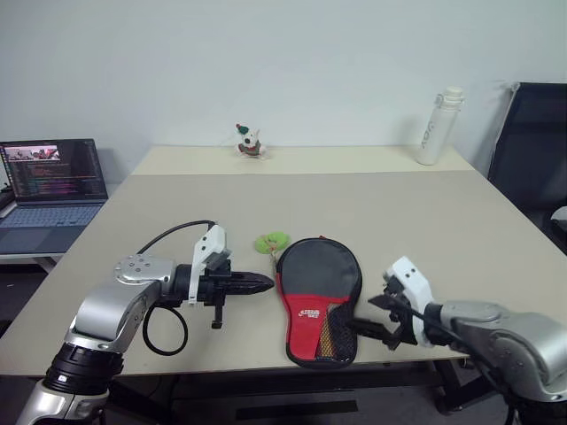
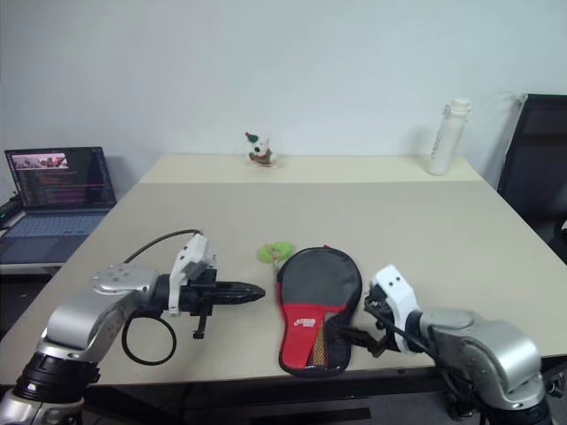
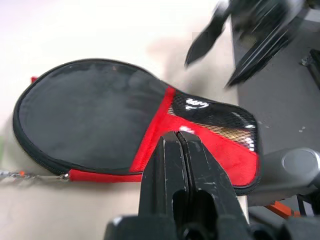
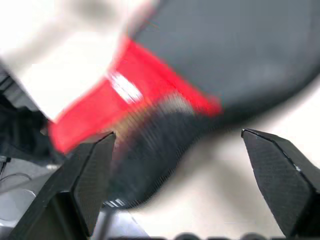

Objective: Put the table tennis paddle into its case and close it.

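Case (image 1: 317, 297) flat on the surface (image 1: 425, 212) between both pincers, zipped shut. Right pincer (image 2: 361, 337) spread wide, just off its narrow handle end. Left pincer (image 1: 257, 283) clamped shut, empty, aimed at its rim. Green tag (image 1: 272, 241) just beyond.

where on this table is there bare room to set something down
Bare table runs between the case and the toy and bottle along the far edge. The near edge is crowded: left gripper, green tag, case, right gripper.
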You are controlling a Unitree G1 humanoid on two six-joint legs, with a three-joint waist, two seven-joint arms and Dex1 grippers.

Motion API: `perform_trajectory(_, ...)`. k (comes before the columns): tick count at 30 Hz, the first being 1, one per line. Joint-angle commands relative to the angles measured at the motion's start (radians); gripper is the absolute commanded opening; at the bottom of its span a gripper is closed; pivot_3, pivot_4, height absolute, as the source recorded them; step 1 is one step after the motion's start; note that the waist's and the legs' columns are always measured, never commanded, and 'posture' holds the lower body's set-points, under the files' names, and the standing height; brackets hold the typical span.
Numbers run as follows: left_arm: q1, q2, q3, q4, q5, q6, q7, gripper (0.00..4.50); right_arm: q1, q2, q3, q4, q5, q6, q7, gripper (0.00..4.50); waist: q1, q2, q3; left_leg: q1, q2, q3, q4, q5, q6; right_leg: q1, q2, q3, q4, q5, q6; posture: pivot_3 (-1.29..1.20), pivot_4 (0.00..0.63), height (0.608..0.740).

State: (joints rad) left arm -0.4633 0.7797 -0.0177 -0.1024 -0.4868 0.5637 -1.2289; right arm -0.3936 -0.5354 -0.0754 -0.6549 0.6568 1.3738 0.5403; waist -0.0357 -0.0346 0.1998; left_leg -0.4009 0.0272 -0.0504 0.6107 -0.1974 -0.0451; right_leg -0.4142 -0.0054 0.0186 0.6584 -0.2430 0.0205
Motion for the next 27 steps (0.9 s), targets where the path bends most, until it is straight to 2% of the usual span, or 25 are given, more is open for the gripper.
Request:
perform_trajectory(1, -0.013, 0.021, -0.011, 0.029, 0.024, -0.018, -0.012, 0.00, -0.108, 0.028, 0.032, 0.079, -0.014, -0.125, 0.017, 4.44, -0.005, 0.000, 0.000, 0.000, 0.000, 0.000, 0.000, 0.000, 0.000, 0.000, 0.000, 0.000, 0.000, 0.000, 0.000, 0.00, 0.150, 0.740)
perform_trajectory(2, -0.010, 0.025, -0.017, 0.038, 0.035, -0.025, -0.016, 0.00, -0.135, 0.041, 0.056, 0.120, -0.035, -0.158, 0.009, 4.44, -0.008, 0.000, 0.000, 0.001, 0.000, 0.000, 0.000, 0.000, 0.000, 0.000, 0.000, 0.000, 0.001, 0.000, 0.000, 0.00, 0.150, 0.740)
perform_trajectory(4, -0.009, 0.025, -0.022, 0.053, 0.046, -0.036, -0.014, 0.58, -0.169, 0.060, 0.093, 0.183, -0.068, -0.211, -0.001, 4.50, -0.008, 0.000, 0.000, 0.000, 0.000, 0.000, 0.000, 0.000, 0.000, 0.000, 0.001, 0.000, 0.001, 0.000, -0.001, 0.00, 0.150, 0.740)
perform_trajectory(10, -0.047, -0.027, -0.033, 0.197, 0.206, -0.159, 0.167, 2.72, -0.250, 0.155, 0.276, 0.437, -0.259, -0.434, -0.046, 4.50, -0.003, 0.000, 0.000, -0.001, 0.000, 0.000, 0.000, 0.000, 0.000, -0.001, 0.001, 0.001, 0.001, 0.000, -0.001, 0.00, 0.150, 0.740)
perform_trajectory(15, -0.099, -0.117, -0.012, 0.271, 0.282, -0.191, 0.344, 4.46, -0.248, 0.191, 0.378, 0.512, -0.360, -0.514, -0.053, 4.50, 0.007, 0.000, 0.000, -0.003, 0.000, 0.000, 0.000, 0.000, 0.000, -0.003, 0.000, 0.000, 0.001, 0.000, -0.001, 0.00, 0.150, 0.740)
perform_trajectory(19, -0.155, -0.182, 0.016, 0.345, 0.298, -0.180, 0.459, 4.46, -0.235, 0.209, 0.395, 0.522, -0.387, -0.526, -0.045, 4.50, 0.006, 0.000, 0.000, -0.006, 0.000, 0.000, 0.002, 0.000, 0.000, -0.006, 0.000, 0.000, 0.003, 0.001, -0.001, 0.00, 0.150, 0.740)
perform_trajectory(23, -0.291, -0.251, 0.017, 0.575, 0.357, -0.222, 0.602, 4.46, -0.231, 0.230, 0.404, 0.533, -0.401, -0.531, -0.044, 4.50, 0.006, 0.000, 0.000, -0.006, 0.000, -0.001, 0.003, 0.000, 0.000, -0.006, 0.000, -0.001, 0.005, 0.001, -0.001, 0.00, 0.150, 0.740)
perform_trajectory(27, -0.425, -0.299, 0.005, 0.828, 0.377, -0.257, 0.600, 4.46, -0.232, 0.244, 0.406, 0.539, -0.417, -0.533, -0.042, 4.50, 0.006, 0.000, 0.000, -0.006, -0.001, -0.001, 0.003, 0.000, 0.000, -0.006, 0.001, -0.001, 0.005, 0.001, -0.001, 0.00, 0.150, 0.740)
